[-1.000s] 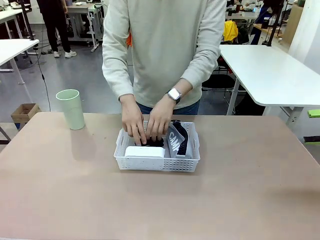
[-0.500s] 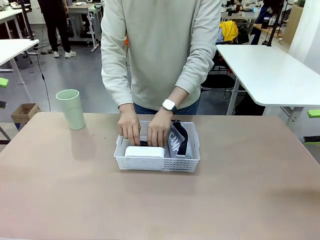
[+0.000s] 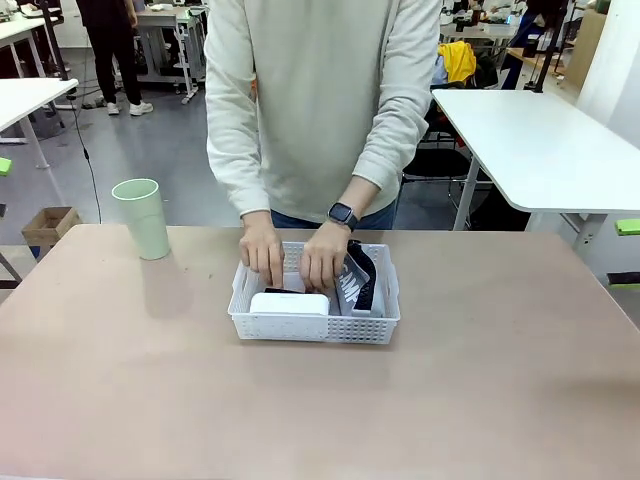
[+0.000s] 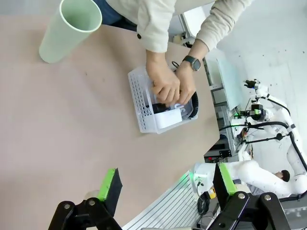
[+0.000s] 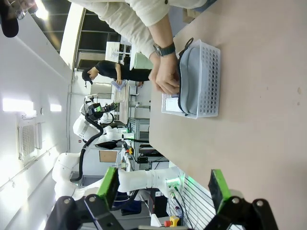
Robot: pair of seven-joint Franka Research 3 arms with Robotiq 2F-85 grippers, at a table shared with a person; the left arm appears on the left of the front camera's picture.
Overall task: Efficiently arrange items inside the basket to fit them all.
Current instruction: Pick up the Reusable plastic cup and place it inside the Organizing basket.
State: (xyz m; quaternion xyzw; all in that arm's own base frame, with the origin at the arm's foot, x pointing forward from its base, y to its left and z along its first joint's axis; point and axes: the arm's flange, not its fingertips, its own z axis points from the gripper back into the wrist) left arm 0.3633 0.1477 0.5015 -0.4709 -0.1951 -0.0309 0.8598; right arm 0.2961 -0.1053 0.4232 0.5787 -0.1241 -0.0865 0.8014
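The white basket (image 3: 314, 328) sits mid-table in the front view. A white box (image 3: 289, 303) lies along its near side, and the grey pouch (image 3: 357, 280) stands on edge at its right end. Both of the person's hands (image 3: 322, 262) reach into the basket over a black item, likely the stapler (image 4: 160, 108), which they mostly hide. The pale green cup (image 3: 140, 218) stands on the table, far left of the basket. My left gripper (image 4: 167, 182) and my right gripper (image 5: 164, 187) are open, hold nothing, and are well back from the basket (image 4: 139, 103).
The person stands at the far edge of the table behind the basket. There is bare tabletop on all sides of the basket (image 5: 211, 81). A cardboard box (image 3: 47, 226) sits on the floor at far left. Another white table (image 3: 540, 140) stands at back right.
The person's hands are still down in the basket, a little further apart, and the body has straightened. The pouch still stands on edge. Neither gripper has changed.
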